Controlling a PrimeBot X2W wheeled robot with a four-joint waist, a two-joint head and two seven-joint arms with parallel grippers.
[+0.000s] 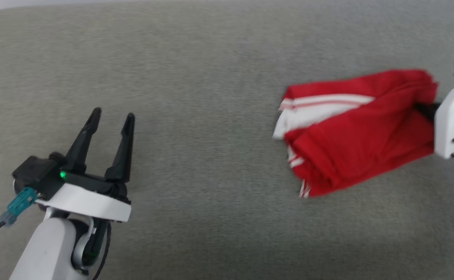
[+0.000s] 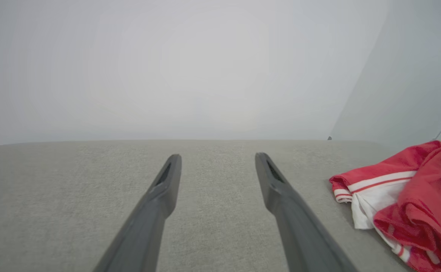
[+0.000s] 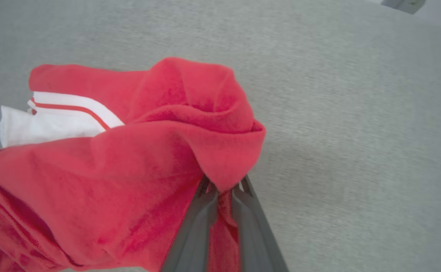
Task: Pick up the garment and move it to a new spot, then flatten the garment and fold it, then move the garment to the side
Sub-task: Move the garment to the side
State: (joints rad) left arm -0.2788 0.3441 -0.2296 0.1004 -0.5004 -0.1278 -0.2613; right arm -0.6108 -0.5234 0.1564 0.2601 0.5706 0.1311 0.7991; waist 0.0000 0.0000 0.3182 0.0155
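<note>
Head view: the red jersey T-shirt sits bunched on the grey fabric surface at the right of the picture, well apart from the left gripper at the lower left.
T-shirt: folded into a rough bundle. A white sleeve with red-and-white striped trim shows at its left end, and its edges are motion-blurred.
Right gripper: the two dark fingers are pinched close together on a fold of red cloth at the bundle's right end. The cloth drapes over the fingertips and rises to a peak there.
Left gripper: jaws spread wide with nothing between them, fingers pointing away over bare surface. They do not touch the surface.
Left wrist view: the T-shirt lies at the right edge, its striped sleeve resting on the surface, with a pale wall behind.
</note>
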